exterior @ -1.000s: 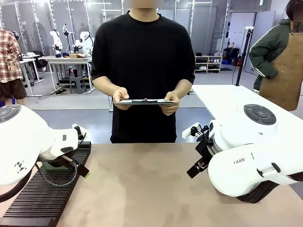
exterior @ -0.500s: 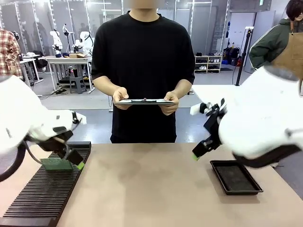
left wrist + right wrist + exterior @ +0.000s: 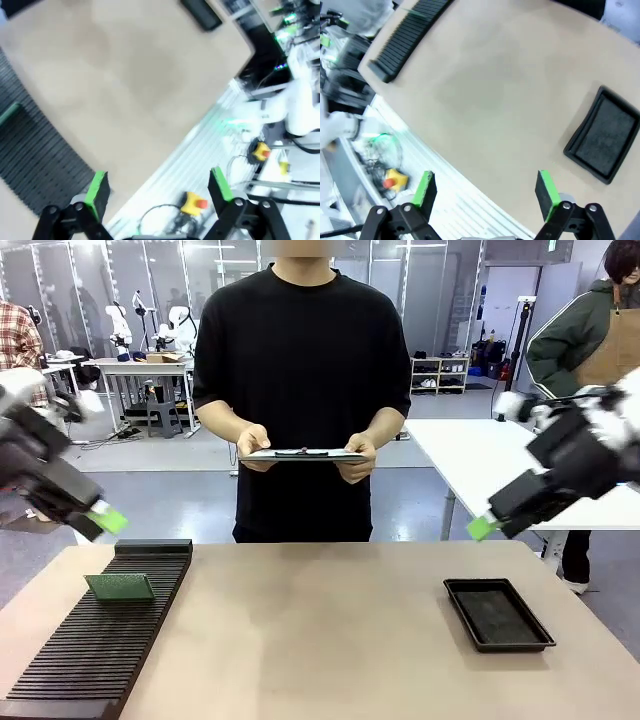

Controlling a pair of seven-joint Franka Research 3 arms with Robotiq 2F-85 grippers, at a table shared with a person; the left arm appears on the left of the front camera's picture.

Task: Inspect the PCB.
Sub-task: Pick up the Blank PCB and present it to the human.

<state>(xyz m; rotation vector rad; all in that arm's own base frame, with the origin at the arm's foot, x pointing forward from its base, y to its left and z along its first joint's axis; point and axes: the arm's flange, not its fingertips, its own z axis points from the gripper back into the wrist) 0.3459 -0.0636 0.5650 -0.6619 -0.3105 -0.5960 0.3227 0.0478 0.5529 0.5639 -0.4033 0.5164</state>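
The PCB [image 3: 120,587], a small green board, stands on edge in the black slotted rack [image 3: 100,650] at the table's left; its green edge [image 3: 10,114] also shows in the left wrist view. My left gripper [image 3: 100,522] hangs blurred above and to the left of the rack, apart from the board, and its jaws [image 3: 159,187] are open and empty. At the right, my right gripper [image 3: 484,528] hovers above the table, also open [image 3: 485,190] with nothing between its green pads [image 3: 545,190].
A black shallow tray [image 3: 498,613] lies at the table's right, seen too as the tray [image 3: 605,135] below my right gripper. A person at the far edge holds a grey clipboard [image 3: 305,454] in both hands. Bare tabletop [image 3: 310,640] lies between rack and tray.
Both arms have swung up and outward from low over the table. The left gripper rose away from the PCB, which stays in the rack. The tray has come into view.
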